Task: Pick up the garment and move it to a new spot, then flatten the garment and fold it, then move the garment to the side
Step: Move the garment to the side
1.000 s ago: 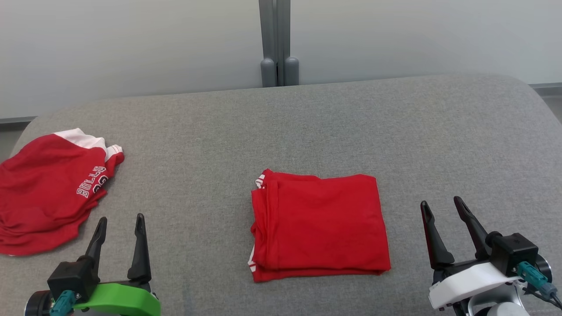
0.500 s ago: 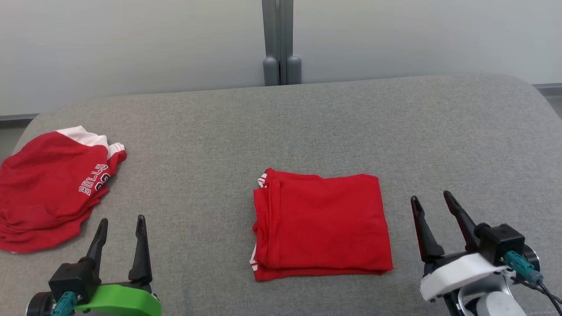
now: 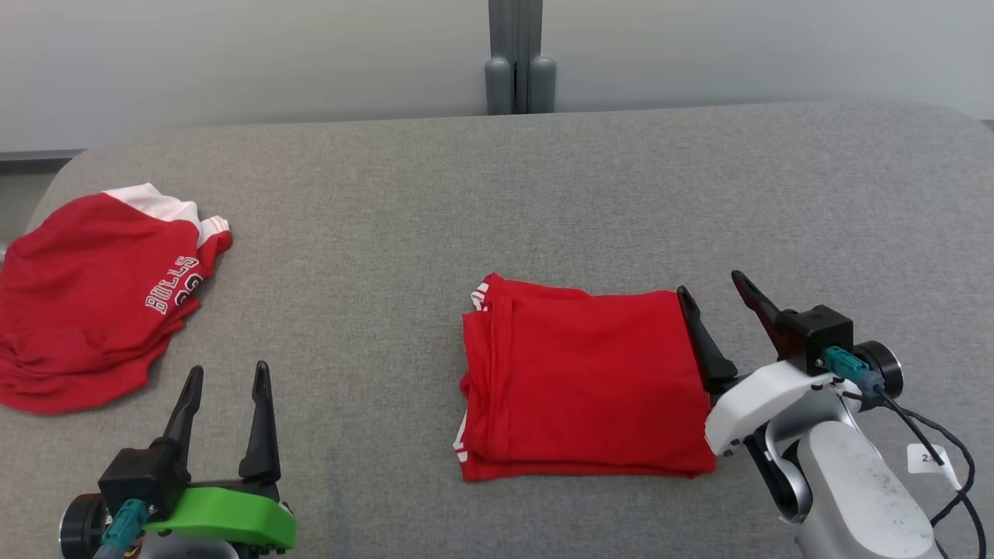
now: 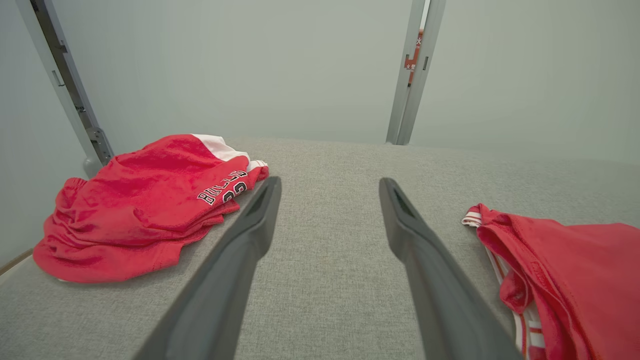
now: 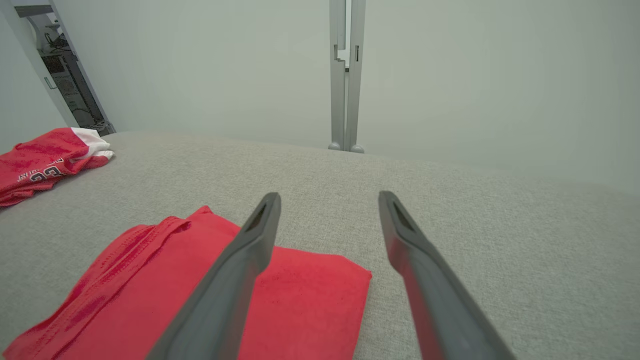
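One wide grey fabric surface (image 3: 543,194) lies under both claws. Next in size is a crumpled red jersey (image 3: 85,303) with white trim, lying ahead and to the left of the left claw (image 3: 228,369), apart from it. The folded garment (image 3: 582,380), a neat red rectangle with striped trim at its far left corner, lies just left of the right claw (image 3: 710,283) and well to the right of the left claw. The right claw is released, fingers spread. Its left finger hangs over the garment's right edge and its right finger over bare fabric; whether it touches the cloth cannot be told. The left claw is also spread wide, empty, over bare surface. A grey post (image 3: 520,54) stands far ahead, between the claws. Smallest is the jersey's white lettering (image 3: 172,283), "BULLS".
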